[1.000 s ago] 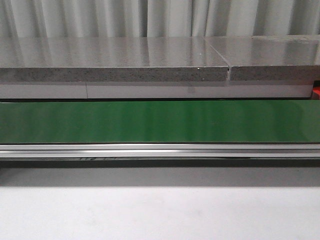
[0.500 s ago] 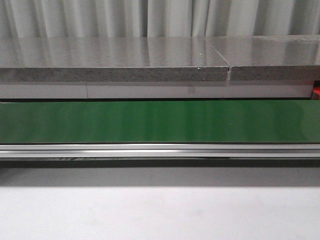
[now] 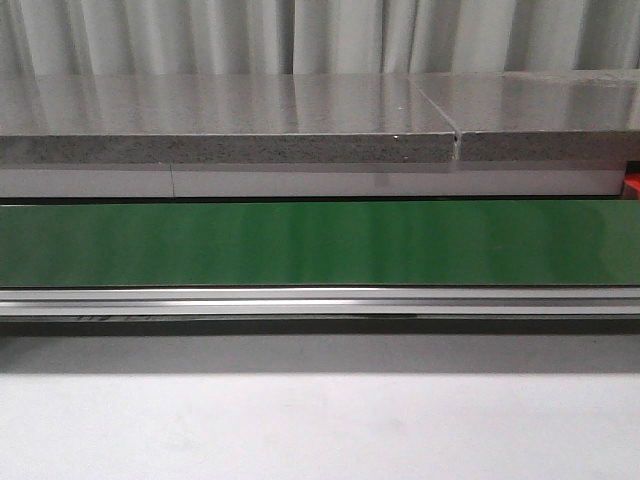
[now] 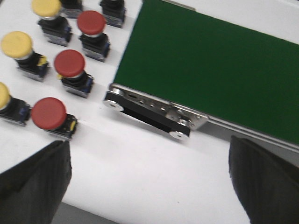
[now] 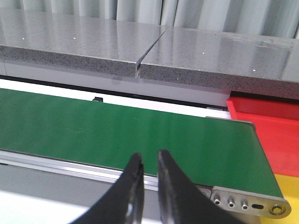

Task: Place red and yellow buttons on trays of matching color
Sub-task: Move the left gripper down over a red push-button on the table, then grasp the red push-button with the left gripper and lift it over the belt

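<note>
In the left wrist view, red buttons (image 4: 69,63) and yellow buttons (image 4: 16,44) on black bases stand in a cluster on the white table, beside the end of the green belt (image 4: 210,70). My left gripper (image 4: 148,158) is open over bare table near them, its fingers (image 4: 35,182) wide apart and empty. The closest red button (image 4: 48,112) sits just off one finger. In the right wrist view, my right gripper (image 5: 149,156) is slightly open and empty, in front of the belt. A red tray (image 5: 271,121) and the corner of a yellow tray (image 5: 287,184) lie past the belt's end.
The green conveyor belt (image 3: 320,242) runs across the front view with a metal rail (image 3: 320,300) along its near edge. Behind it is a grey stone ledge (image 3: 230,125). The belt's roller bracket (image 4: 149,112) sticks out near the buttons. Neither arm shows in the front view.
</note>
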You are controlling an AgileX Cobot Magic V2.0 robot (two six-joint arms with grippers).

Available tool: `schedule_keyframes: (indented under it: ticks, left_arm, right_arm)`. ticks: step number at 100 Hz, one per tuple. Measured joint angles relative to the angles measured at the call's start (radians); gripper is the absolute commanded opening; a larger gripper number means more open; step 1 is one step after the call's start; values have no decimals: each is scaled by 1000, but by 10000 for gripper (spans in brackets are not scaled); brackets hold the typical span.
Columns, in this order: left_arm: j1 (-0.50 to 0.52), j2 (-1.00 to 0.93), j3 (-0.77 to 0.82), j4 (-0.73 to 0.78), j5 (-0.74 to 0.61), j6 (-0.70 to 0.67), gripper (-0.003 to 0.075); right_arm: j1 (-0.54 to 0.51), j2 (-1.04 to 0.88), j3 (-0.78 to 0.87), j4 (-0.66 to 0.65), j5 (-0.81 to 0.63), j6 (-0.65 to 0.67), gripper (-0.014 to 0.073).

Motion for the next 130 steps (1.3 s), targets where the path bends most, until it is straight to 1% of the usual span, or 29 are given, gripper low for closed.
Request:
schedule_keyframes:
  ticks: [10, 27, 39, 60, 79, 102, 130]
  left_arm:
    - [0, 22, 0, 74, -1, -70, 670]
    - [2, 110, 0, 110, -5, -118, 670]
    - [58, 191, 0, 120, -24, -145, 670]
    - [213, 306, 0, 122, -70, -151, 670]
    - [308, 406, 0, 122, -113, -151, 670]
    - [365, 523, 0, 122, -171, -135, 669]
    - [386, 670, 0, 122, -245, -121, 669]
  right_arm:
    - [0, 0, 0, 0, 0, 0, 99]
    - [0, 0, 0, 0, 0, 0, 99]
    - [0, 0, 0, 0, 0, 0, 99]
    - [0, 0, 0, 0, 0, 0, 99]
    - [0, 0, 0, 0, 0, 0, 99]
    - [0, 0, 0, 0, 0, 0, 99]
    - [0, 0, 0, 0, 0, 0, 99]
